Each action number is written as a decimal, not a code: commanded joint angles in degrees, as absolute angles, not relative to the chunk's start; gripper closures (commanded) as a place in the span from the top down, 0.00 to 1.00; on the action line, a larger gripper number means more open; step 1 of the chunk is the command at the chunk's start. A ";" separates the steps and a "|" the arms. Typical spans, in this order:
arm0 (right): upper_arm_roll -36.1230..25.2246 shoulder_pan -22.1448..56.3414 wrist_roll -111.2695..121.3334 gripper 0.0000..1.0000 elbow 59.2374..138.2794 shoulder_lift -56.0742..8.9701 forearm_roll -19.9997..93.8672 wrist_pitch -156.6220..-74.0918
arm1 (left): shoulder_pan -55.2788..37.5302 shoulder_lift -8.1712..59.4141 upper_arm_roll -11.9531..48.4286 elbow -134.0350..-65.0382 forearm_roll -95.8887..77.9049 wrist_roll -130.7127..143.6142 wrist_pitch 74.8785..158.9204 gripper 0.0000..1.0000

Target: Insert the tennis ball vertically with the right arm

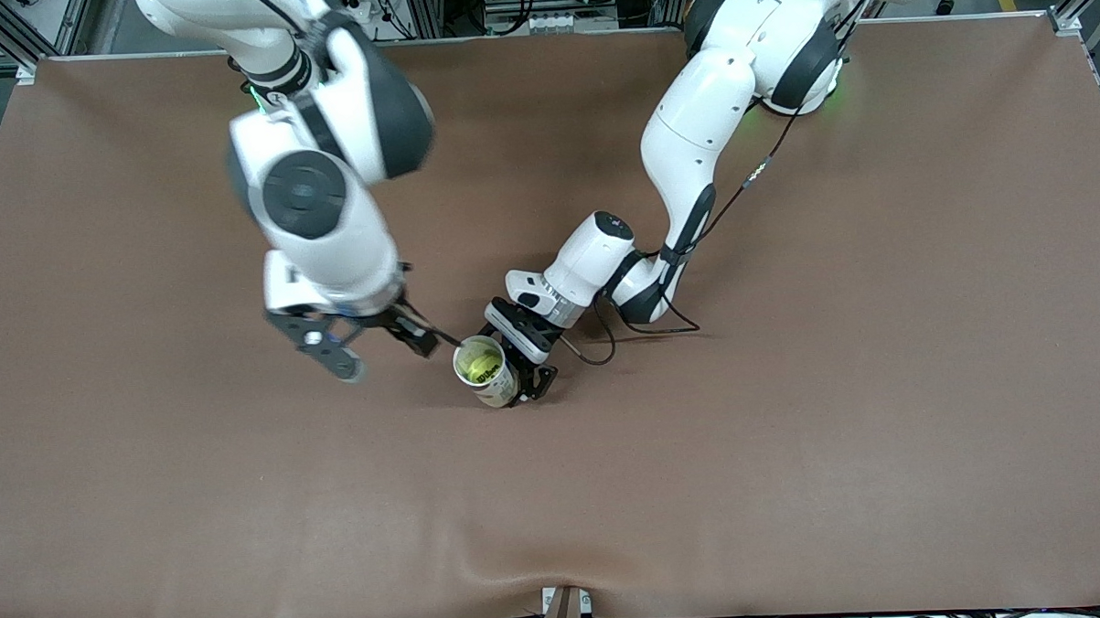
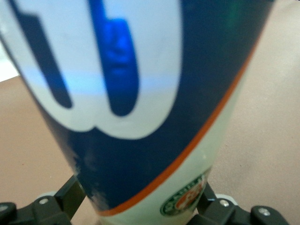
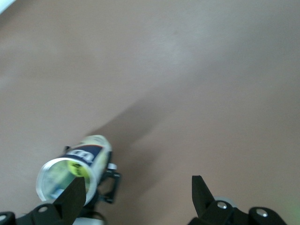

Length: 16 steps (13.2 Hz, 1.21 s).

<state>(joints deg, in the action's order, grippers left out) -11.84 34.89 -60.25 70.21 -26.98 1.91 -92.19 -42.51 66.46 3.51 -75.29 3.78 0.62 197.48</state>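
Standing upright, the can [image 1: 485,375] holds a tennis ball [image 1: 479,360] inside.

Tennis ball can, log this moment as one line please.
can: upright on table, ball inside | left gripper: around can, fingers open | right gripper: open, empty, beside can

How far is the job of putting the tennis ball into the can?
Done: the tennis ball sits inside the upright can. In hand: nothing; the right gripper is open beside the can's mouth, and the left gripper stands open around the can. Left: only drawing both arms away, it seems.
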 commanded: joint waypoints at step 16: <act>-10.99 1.33 -13.71 1.00 71.63 -17.05 8.00 -86.03 | -39.38 35.25 2.81 -94.48 3.43 -1.22 144.71 1.00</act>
